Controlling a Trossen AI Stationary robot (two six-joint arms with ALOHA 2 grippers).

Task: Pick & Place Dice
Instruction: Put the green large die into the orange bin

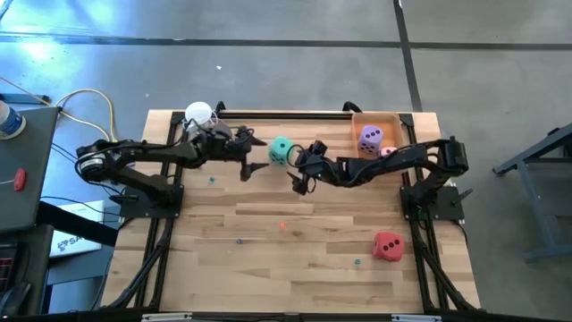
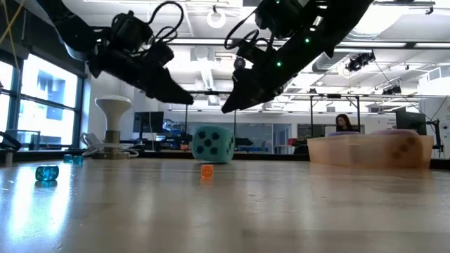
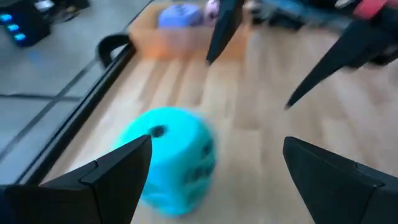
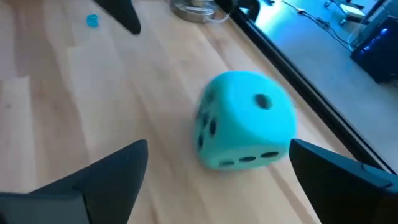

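High view: mint green die between both open jaws.

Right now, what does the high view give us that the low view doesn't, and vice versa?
Only the high view: the red die lying alone near the table's front right, and the purple die and pink die sitting in the orange tray. Only the low view: both open grippers hang above the tabletop, clear of the mint green die, and a person sits in the room behind. Both: the left gripper and right gripper flanking that die.
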